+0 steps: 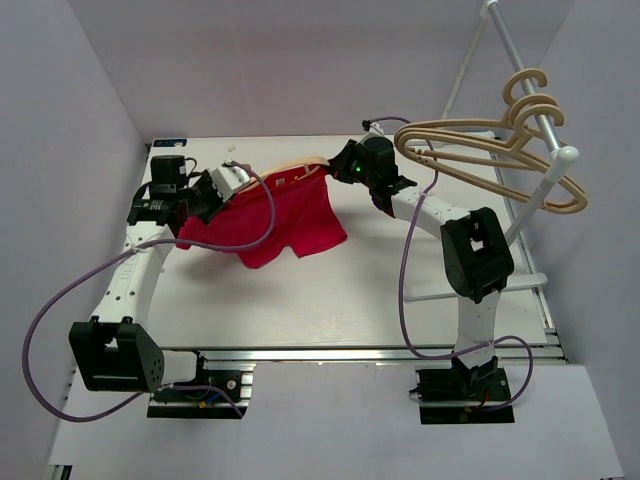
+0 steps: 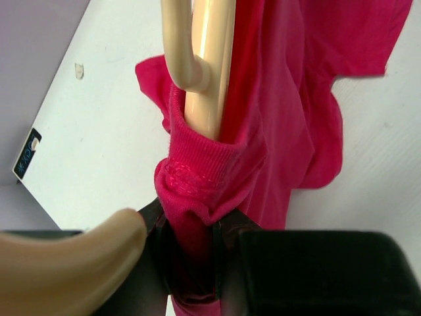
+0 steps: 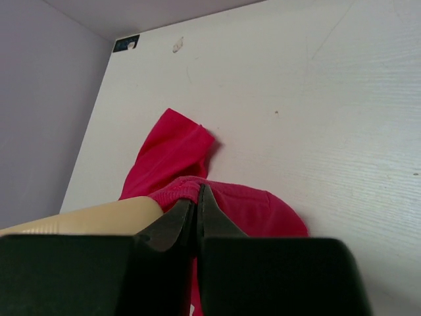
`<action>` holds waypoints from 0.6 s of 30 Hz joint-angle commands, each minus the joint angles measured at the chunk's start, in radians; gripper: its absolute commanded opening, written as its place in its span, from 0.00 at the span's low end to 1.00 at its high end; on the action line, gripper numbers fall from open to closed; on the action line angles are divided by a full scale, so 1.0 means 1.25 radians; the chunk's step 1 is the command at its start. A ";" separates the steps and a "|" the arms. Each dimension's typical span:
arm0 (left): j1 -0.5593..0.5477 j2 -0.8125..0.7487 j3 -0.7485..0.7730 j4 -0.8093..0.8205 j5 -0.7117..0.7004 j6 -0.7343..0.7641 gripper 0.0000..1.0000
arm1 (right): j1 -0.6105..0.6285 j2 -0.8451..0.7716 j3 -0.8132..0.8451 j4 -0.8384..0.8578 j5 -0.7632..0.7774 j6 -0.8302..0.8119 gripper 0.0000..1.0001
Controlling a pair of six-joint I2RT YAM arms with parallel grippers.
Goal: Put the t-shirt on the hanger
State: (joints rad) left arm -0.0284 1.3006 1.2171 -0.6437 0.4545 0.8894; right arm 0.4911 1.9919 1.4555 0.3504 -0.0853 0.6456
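Observation:
The red t-shirt (image 1: 275, 215) hangs stretched between my two grippers above the table's far half. A tan hanger (image 1: 298, 164) runs along its top edge, partly inside the cloth. My left gripper (image 1: 215, 192) is shut on the ribbed neck hem (image 2: 191, 178). In the left wrist view the hanger (image 2: 209, 59) goes down into that opening. My right gripper (image 1: 345, 165) is shut on another part of the ribbed hem (image 3: 181, 189), with the hanger's end (image 3: 85, 218) just left of its jaws. The shirt's lower part rests on the table (image 1: 330, 300).
A white clothes rack (image 1: 545, 175) stands at the right with several more tan hangers (image 1: 500, 140) hung on its top rail. Grey walls close in the left, back and right. A small dark sticker (image 1: 170, 143) lies at the far left corner.

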 commanded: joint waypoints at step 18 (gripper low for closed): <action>0.087 -0.007 -0.047 -0.021 -0.074 0.058 0.00 | -0.062 -0.014 0.215 -0.300 0.147 -0.183 0.00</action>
State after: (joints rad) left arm 0.0177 1.3071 1.1301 -0.5491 0.4522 0.9306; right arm 0.4911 1.9602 1.6173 -0.0010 -0.0956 0.5014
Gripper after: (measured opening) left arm 0.321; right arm 0.011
